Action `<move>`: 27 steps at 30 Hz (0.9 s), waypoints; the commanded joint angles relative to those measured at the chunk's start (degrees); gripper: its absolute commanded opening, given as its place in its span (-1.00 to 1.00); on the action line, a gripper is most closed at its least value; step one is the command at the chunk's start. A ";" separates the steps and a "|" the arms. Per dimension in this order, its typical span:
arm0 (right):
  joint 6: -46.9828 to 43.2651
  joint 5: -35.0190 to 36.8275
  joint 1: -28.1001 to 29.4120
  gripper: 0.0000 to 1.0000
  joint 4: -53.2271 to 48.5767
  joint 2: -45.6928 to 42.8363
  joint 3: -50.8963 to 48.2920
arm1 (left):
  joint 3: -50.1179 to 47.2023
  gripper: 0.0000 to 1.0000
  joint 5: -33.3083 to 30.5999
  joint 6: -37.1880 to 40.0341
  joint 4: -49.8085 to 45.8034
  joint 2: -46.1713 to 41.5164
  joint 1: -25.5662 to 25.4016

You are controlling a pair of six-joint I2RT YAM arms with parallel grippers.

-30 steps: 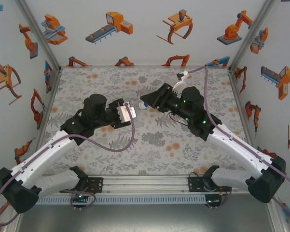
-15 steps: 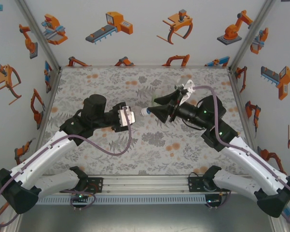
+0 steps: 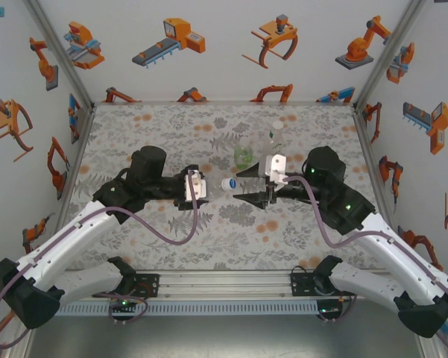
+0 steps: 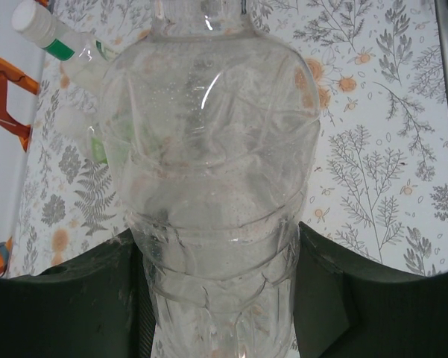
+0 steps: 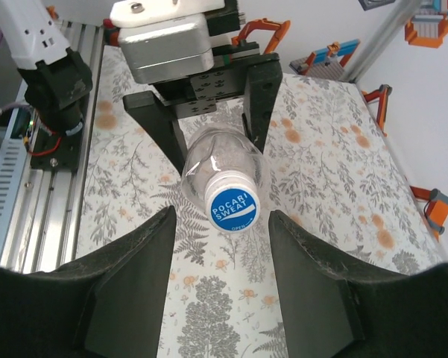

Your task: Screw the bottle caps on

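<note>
screwing step looks in hand: left gripper (image 3: 201, 185) clamps the clear plastic bottle (image 4: 216, 171) sideways at frame centre, its round blue cap (image 5: 232, 206) just ahead of the right gripper's (image 3: 235, 188) spread jaws; next needs move in, close, then twist.

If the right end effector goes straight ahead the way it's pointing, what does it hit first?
The right end effector would most likely meet the blue cap on the clear bottle held by the left end effector.

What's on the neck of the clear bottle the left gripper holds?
A round blue plastic screw cap printed Pocari Sweat sits on the colourless plastic bottle. It hides the neck threads, so how tightly it sits cannot be seen.
</note>
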 commanded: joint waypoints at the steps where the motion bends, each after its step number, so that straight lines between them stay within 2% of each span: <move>1: -4.37 -2.87 -0.03 0.04 -1.45 0.90 2.41 | 2.25 -1.00 2.71 1.15 -1.37 0.33 -0.13; 13: -4.14 -4.19 0.19 -0.03 0.83 3.91 3.16 | 2.29 -1.00 2.76 1.18 -1.66 0.53 -0.16; 23: -4.14 -3.15 0.21 -0.25 0.64 3.83 2.37 | 2.32 -1.00 2.58 1.24 -1.75 0.52 -0.18; 27: -3.92 -1.90 0.25 -0.41 0.84 4.01 2.26 | 2.41 -1.00 2.34 1.20 -1.65 0.55 -0.10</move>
